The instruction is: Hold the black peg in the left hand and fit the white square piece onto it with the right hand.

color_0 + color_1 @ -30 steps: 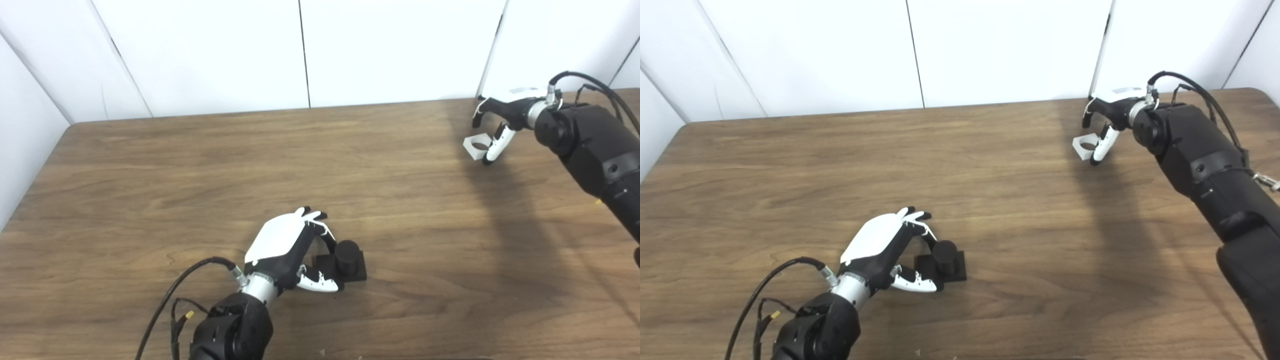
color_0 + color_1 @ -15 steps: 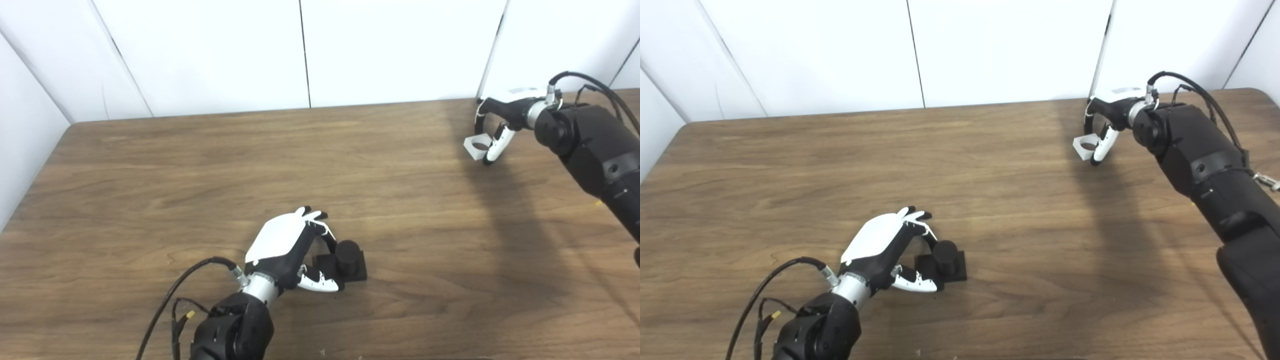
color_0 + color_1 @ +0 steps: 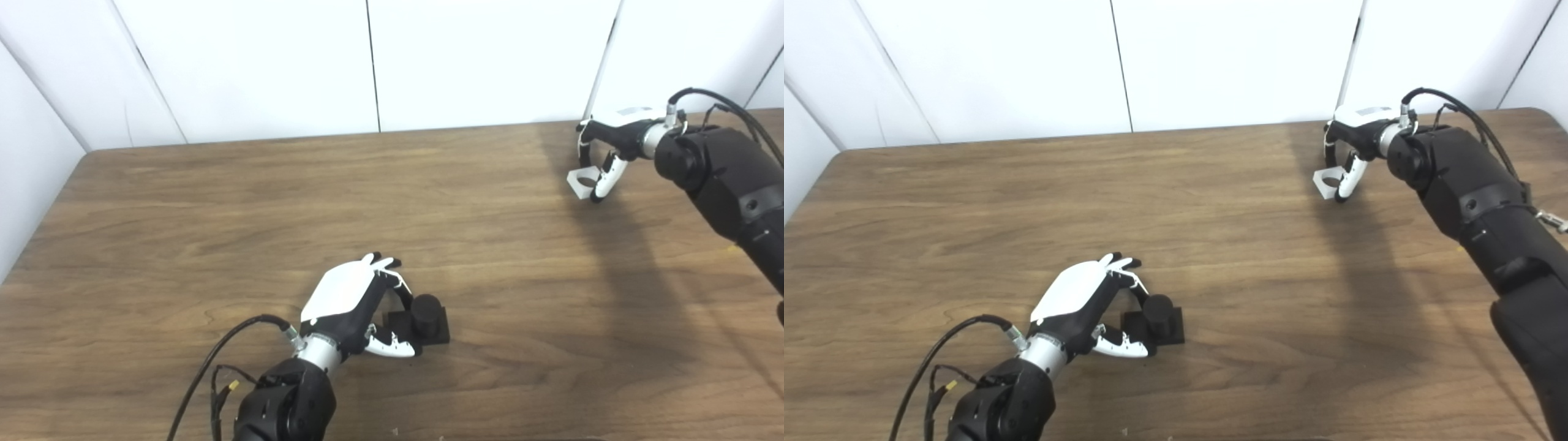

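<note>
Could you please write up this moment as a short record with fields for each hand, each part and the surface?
surface: wooden table, white wall panels behind
left hand: near the front edge, fingers curled around the black peg, which stands upright on its square base on the table
right hand: at the far right corner, fingers closed on the white square piece
white square piece: round hole through it; whether it is lifted off the table cannot be told
gap between parts: wide; piece not yet fitted onto the peg

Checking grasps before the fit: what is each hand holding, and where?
Left hand grips the black peg at its base. Right hand pinches the white square piece at its edge.
</note>
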Tool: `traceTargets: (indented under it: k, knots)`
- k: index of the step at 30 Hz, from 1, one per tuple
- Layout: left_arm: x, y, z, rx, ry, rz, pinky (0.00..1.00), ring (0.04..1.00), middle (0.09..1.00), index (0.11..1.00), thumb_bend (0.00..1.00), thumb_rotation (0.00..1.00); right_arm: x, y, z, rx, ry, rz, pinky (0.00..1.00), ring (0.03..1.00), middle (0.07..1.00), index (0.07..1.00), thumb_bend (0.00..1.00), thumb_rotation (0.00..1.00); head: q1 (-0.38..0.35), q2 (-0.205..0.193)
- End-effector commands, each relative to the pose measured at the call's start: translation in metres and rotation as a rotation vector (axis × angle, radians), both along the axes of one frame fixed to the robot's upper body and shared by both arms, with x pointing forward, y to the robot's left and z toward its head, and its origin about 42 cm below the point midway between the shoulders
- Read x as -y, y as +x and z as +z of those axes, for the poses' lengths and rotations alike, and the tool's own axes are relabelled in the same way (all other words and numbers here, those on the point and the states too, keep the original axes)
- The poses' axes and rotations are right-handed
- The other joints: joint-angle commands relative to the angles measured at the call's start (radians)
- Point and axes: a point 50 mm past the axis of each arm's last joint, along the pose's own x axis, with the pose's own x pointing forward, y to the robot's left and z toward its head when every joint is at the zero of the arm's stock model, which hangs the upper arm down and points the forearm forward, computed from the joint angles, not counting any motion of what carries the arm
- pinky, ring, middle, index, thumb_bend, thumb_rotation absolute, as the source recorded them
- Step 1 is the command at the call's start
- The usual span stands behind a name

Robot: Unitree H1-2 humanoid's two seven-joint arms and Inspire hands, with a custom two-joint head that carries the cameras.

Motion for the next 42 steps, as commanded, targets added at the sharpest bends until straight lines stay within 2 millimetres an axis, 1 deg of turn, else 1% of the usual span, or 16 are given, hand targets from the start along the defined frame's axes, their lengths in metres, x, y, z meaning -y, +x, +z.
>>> traceTargets:
  k: [1, 12, 26, 32, 38, 42]
  knots:
    - [0.001, 0.005, 0.003, 0.029, 0.019, 0.001, 0.99, 1.000, 0.929, 0.491, 0.52, 0.06, 0.003, 0.008, 0.024, 0.066, -0.011, 0.002, 1.00, 1.000, 0.933, 0.489, 0.52, 0.14, -0.001, 0.000]
    - [0.001, 0.007, 0.003, 0.033, 0.017, 0.002, 0.99, 1.000, 0.932, 0.491, 0.52, 0.06, 0.005, 0.008, 0.027, 0.091, 0.006, 0.010, 1.00, 1.000, 0.925, 0.488, 0.52, 0.14, 0.000, -0.008]
    - [-0.005, 0.008, 0.000, 0.034, 0.037, 0.009, 0.98, 1.000, 0.928, 0.491, 0.52, 0.06, -0.004, -0.004, 0.052, 0.104, 0.062, 0.026, 1.00, 1.000, 0.935, 0.489, 0.52, 0.14, -0.002, -0.011]
    - [-0.006, 0.008, -0.001, 0.035, 0.035, 0.011, 0.98, 1.000, 0.924, 0.490, 0.52, 0.06, -0.014, -0.014, 0.064, 0.122, 0.071, 0.066, 1.00, 1.000, 0.935, 0.489, 0.52, 0.14, -0.005, -0.011]
    - [-0.007, 0.008, -0.002, 0.029, 0.033, 0.015, 0.98, 1.000, 0.929, 0.490, 0.52, 0.06, -0.027, -0.029, 0.075, 0.138, 0.086, 0.119, 1.00, 1.000, 0.934, 0.489, 0.52, 0.14, -0.005, -0.013]
    - [-0.006, 0.007, -0.002, 0.027, 0.031, 0.014, 0.98, 1.000, 0.930, 0.491, 0.52, 0.06, -0.037, -0.042, 0.080, 0.155, 0.094, 0.178, 1.00, 1.000, 0.928, 0.489, 0.52, 0.15, -0.003, -0.012]
